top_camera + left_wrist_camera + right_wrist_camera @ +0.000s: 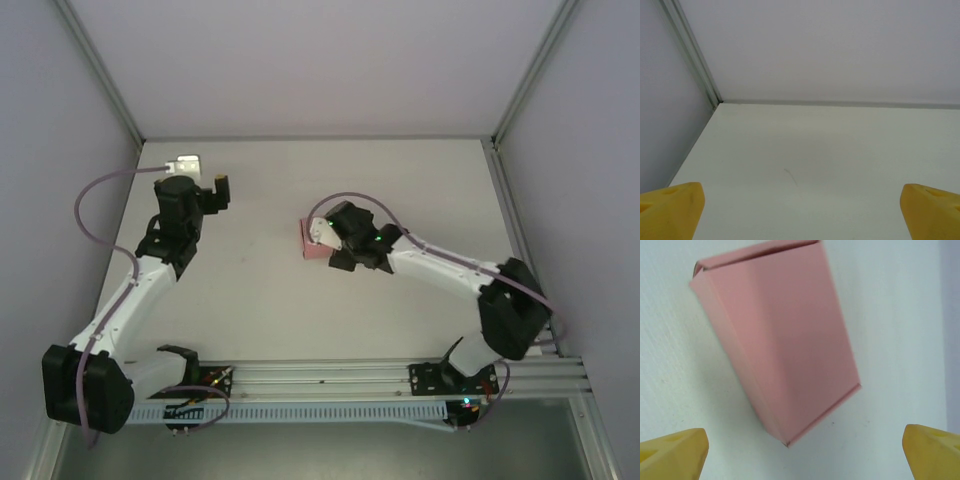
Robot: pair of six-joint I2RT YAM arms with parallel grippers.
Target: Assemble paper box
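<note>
Both spread wide, the left claw (pixel 800 212) hovers over bare surface (pixel 815 150) while the right claw (pixel 800 454) frames the pink paper box (pixel 785 340) lying mid-surface; backing straight off without nudging it seems wisest.

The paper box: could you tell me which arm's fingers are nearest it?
The right arm's fingers, open just before the paper box; the left arm's fingers face bare table.

right fingers (pixel 670 457) cropped (bottom corners)
</note>
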